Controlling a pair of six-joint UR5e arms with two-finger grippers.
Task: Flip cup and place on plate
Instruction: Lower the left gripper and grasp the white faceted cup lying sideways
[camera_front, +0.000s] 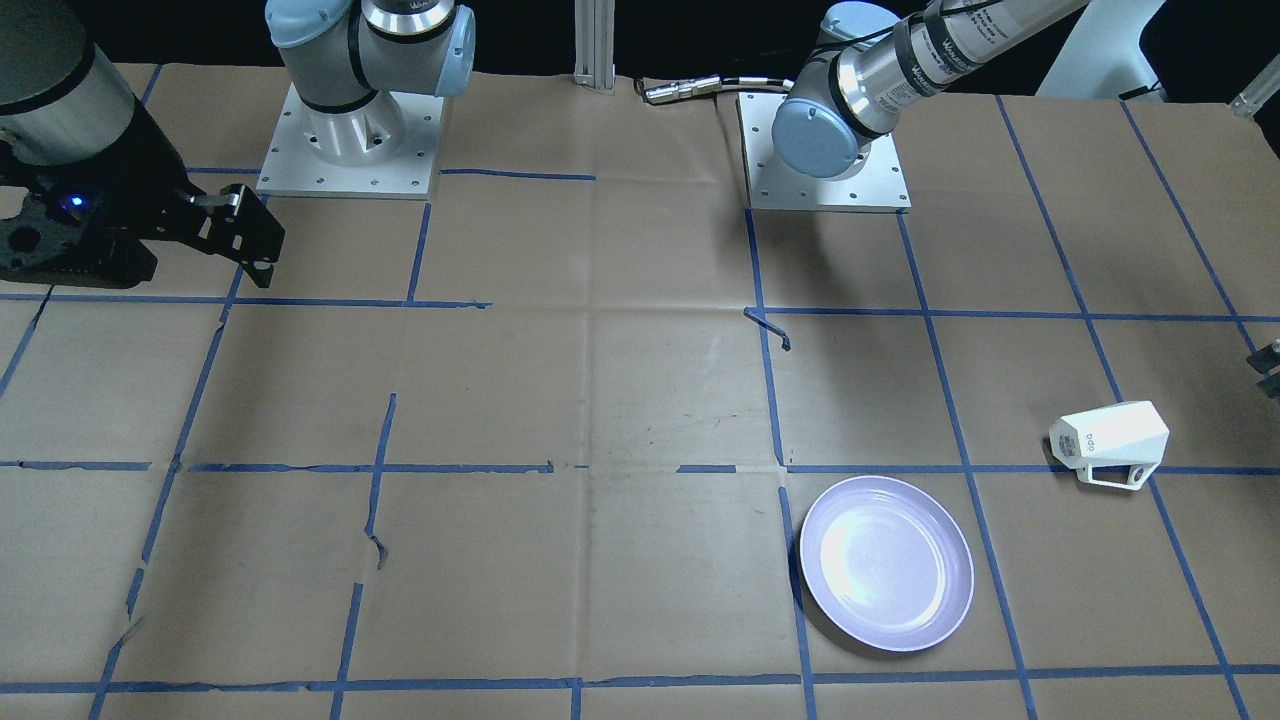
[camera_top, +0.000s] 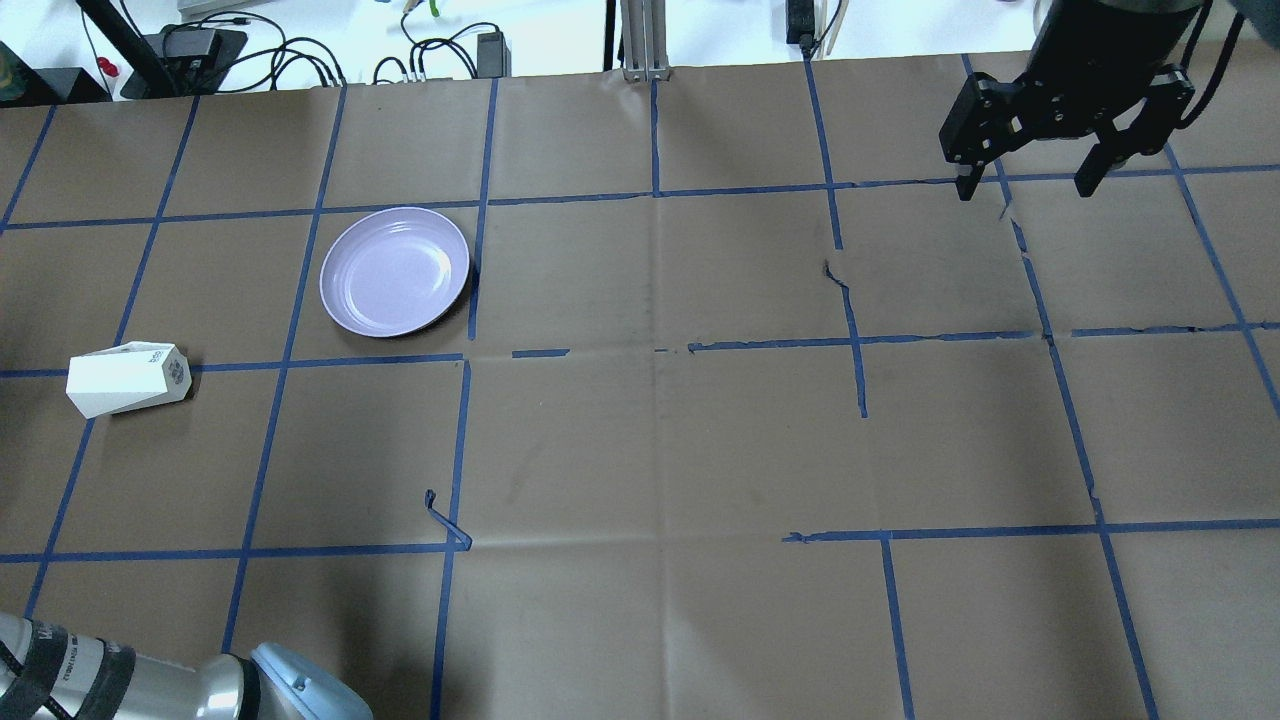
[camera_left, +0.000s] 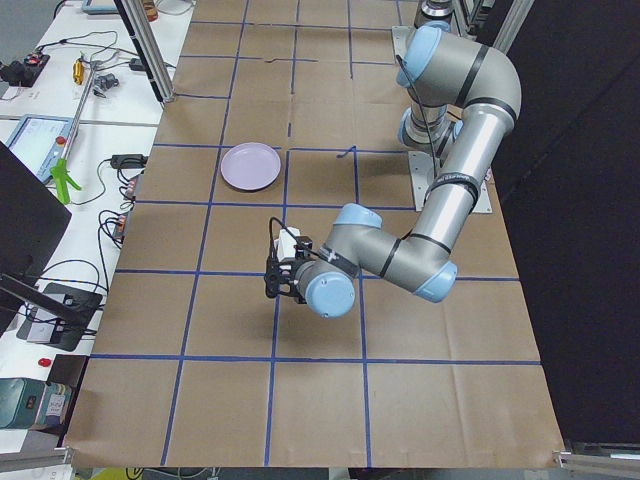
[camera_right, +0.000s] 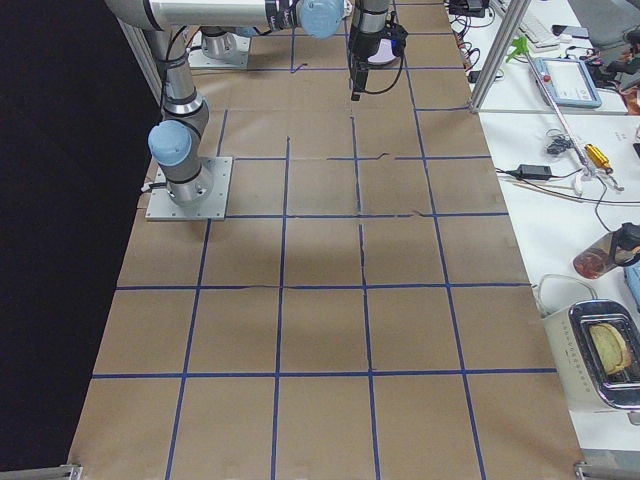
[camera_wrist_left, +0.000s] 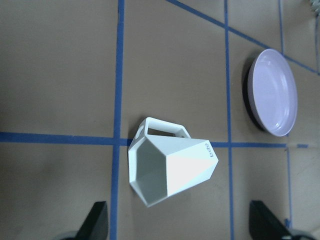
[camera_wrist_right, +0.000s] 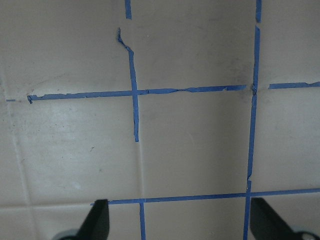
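1. At the bottom edge of the left wrist view, the left gripper (camera_wrist_left: 181, 226) showed two dark fingertips (camera_wrist_left: 97, 220) set wide apart, with nothing between them.
2. Just beyond them lay one white faceted cup (camera_wrist_left: 170, 167). It was on its side on the brown paper table cover (camera_wrist_left: 60, 65), over a crossing of blue tape lines (camera_wrist_left: 120, 60). Its hexagonal mouth faced that frame's lower left and its angular handle pointed toward the top. The small dark lettering was near the narrow end.
3. Farther off, at the upper right of that frame, one pale lavender plate (camera_wrist_left: 275, 92) sat flat on the paper, well apart from the cup.
4. In the overhead view the cup (camera_top: 128, 378) lay at the middle left. The plate (camera_top: 395, 270) was above and to the right of it.
5. Farthest off, in the upper right of the overhead view, the right gripper (camera_top: 1024, 188) hung above the paper. Its jaws were spread wide and held nothing.
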